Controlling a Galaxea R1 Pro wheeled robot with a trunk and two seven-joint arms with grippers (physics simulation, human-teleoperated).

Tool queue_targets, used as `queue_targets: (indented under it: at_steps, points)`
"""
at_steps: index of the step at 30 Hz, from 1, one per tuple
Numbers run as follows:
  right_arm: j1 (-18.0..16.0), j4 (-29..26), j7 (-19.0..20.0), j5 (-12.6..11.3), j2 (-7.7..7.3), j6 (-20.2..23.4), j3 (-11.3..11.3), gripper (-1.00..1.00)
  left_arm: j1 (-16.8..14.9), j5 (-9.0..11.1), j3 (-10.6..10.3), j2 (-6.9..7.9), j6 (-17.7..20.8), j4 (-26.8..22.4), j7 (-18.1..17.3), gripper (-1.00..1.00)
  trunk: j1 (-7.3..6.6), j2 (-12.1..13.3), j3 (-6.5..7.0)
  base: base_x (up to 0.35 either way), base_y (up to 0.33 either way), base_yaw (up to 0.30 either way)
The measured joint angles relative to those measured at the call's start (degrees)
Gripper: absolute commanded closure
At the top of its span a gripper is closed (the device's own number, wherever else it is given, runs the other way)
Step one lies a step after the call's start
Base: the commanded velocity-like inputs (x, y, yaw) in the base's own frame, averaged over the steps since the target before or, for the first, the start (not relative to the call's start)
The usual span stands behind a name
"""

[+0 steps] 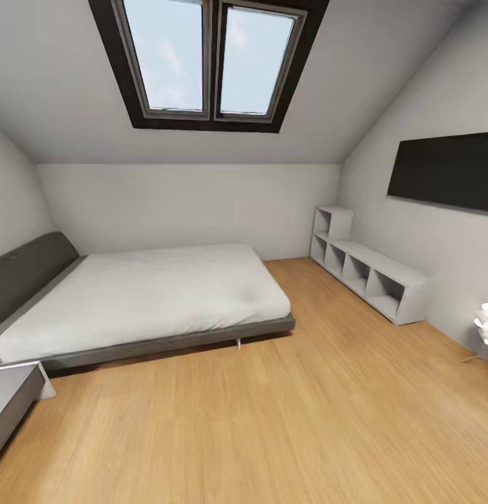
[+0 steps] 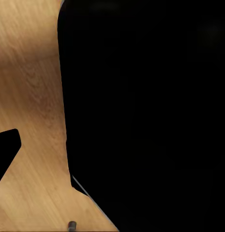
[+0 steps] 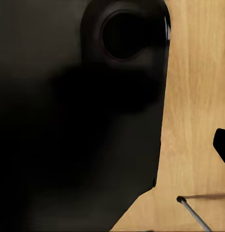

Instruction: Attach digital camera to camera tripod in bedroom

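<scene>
I read no writing or brand marks anywhere. From the head view I look into the bedroom (image 1: 272,420): a wide run of light wood plank floor lies open ahead of me, bounded on the left by a low bed (image 1: 152,294) with a dark headboard (image 1: 26,269) and on the right by grey cube shelving (image 1: 370,273) set against the pale wall. A dark flat panel (image 1: 447,171) hangs on that right wall above the shelving. A skylight (image 1: 212,59) sits in the sloped ceiling. At the near left edge a grey furniture corner (image 1: 12,392) juts in; at the far right edge a white object on thin metal legs (image 1: 487,329) pokes into sight.

Each wrist view gives me mostly a large black body against the wood floor; I cannot tell how either gripper's fingers stand. I cannot make out the digital camera or the camera tripod from here.
</scene>
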Motion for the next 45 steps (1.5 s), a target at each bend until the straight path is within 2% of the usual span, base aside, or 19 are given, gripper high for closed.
queue_targets:
  at_steps: [3,12,29,40,45]
  points:
    - [0.0,0.1,0.4,0.0,-0.63,-0.1,0.4,-1.0,-0.2,0.3,0.5,-0.23,-0.2,-0.6,0.0,-1.0,0.01,0.0,0.02,0.0,0.0,0.0]
    - [0.0,0.1,0.5,0.3,-1.3,-0.2,0.4,-1.0,-0.2,0.8,0.7,-0.24,-1.5,-1.4,-0.1,-1.0,0.0,0.0,0.02,0.0,0.0,0.0]
    - [0.0,0.1,0.4,0.2,-1.04,-0.3,0.4,-1.0,-0.2,1.0,0.7,-0.54,-2.5,-1.5,-0.1,-1.0,0.0,0.0,0.01,0.0,0.0,-0.003]
    - [0.0,0.1,-0.1,0.2,-1.22,-0.6,0.3,-1.0,-0.2,1.0,0.8,-0.61,-2.5,-1.5,-0.1,-1.0,0.0,0.0,0.18,0.0,0.0,-0.204]
    - [0.0,0.1,-0.1,0.2,-1.17,-0.6,0.3,-1.0,-0.2,2.9,0.8,-0.51,-2.5,-1.5,-0.1,-1.0,0.0,0.0,0.19,0.0,0.0,-0.248]
